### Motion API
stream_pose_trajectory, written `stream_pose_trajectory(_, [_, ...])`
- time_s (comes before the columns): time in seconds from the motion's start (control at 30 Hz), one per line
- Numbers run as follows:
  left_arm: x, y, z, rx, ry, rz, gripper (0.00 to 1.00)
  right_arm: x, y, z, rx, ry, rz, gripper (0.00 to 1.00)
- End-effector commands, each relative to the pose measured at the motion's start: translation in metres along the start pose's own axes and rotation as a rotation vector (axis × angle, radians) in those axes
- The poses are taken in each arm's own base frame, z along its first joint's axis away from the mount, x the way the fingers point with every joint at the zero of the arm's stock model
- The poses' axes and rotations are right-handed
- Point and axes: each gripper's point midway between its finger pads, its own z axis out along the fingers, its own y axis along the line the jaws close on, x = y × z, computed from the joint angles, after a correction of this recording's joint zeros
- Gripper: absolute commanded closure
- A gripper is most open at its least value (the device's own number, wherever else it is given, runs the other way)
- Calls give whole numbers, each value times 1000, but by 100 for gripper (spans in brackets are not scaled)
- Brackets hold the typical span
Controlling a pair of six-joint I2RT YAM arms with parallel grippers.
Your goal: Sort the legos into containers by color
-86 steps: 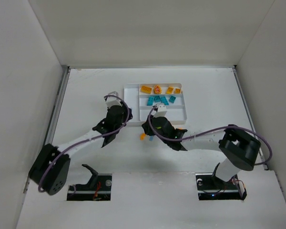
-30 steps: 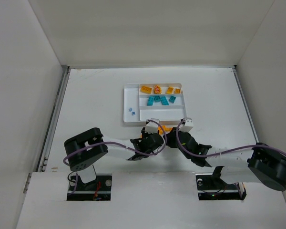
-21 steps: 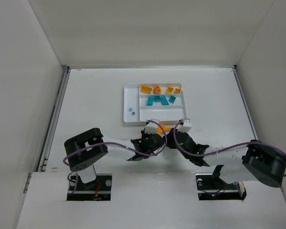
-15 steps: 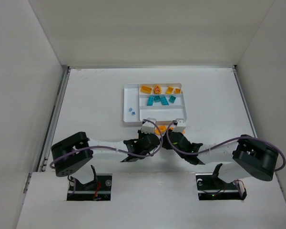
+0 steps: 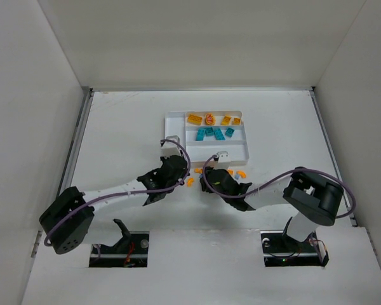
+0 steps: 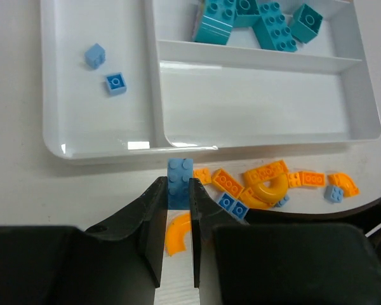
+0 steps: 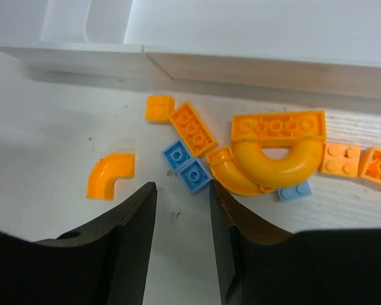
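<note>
Pinching blue brick [image 6: 180, 169], left end effector [image 6: 176, 188] hides its base; right end effector [image 7: 181, 192] narrowly parted, empty.

Bright, even white light
We are seeing soft shadows under the tray [image 7: 241, 63] wall along the top of the right wrist view, a glare patch shining on its floor left of centre in the left wrist view, and coarser detail overhead.

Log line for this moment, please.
left gripper: shut on light blue brick, beside white tray | right gripper: open, empty, above loose brick pile | narrow section: two small blue bricks
</note>
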Motion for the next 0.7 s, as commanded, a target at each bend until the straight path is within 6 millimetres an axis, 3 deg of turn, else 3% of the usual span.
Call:
stream_pose_trajectory(0.0, [-15,0,5,21,-12,-45,88,-6,1,11,17,-12,-37,55])
stream_pose_trajectory(0.37, [-38,24,50,-65,-28,-89,88,-8,-10,19,91,-38,-91,52])
stream_pose_trajectory(0.67, [-42,40,86,-141,-14,-79,88,-2,-12,20,117,-29,-126,74])
